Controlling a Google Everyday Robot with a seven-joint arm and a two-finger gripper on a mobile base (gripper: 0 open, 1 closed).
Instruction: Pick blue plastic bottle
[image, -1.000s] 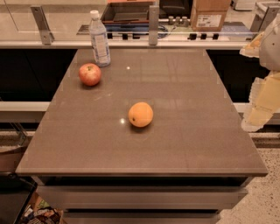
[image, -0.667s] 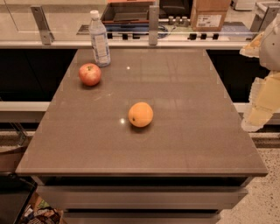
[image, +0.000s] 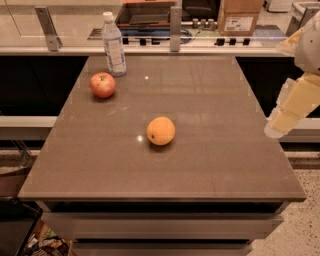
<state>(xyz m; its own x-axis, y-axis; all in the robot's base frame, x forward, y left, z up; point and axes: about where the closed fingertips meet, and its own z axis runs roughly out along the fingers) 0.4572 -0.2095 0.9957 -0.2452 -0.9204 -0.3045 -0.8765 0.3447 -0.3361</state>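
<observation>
My gripper's moved slightly since a second ago: it hangs just over the edge of the table (image: 215, 100), a little nearer the target, so the reach has just begun. It holds nothing and touches nothing; it is fully open. Out from it: the orange (image: 160, 131) partway across, then the apple (image: 102, 84), and just beyond that the blue plastic bottle (image: 114, 46), upright at the far corner, well apart from the gripper.

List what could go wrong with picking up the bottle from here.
The gripper hangs at the right edge of the table; the blue plastic bottle stands at its far left corner, so the long reach could end off line.
Tall and slim, the bottle may topple at a glancing touch.
The apple close beside it could get knocked.
</observation>
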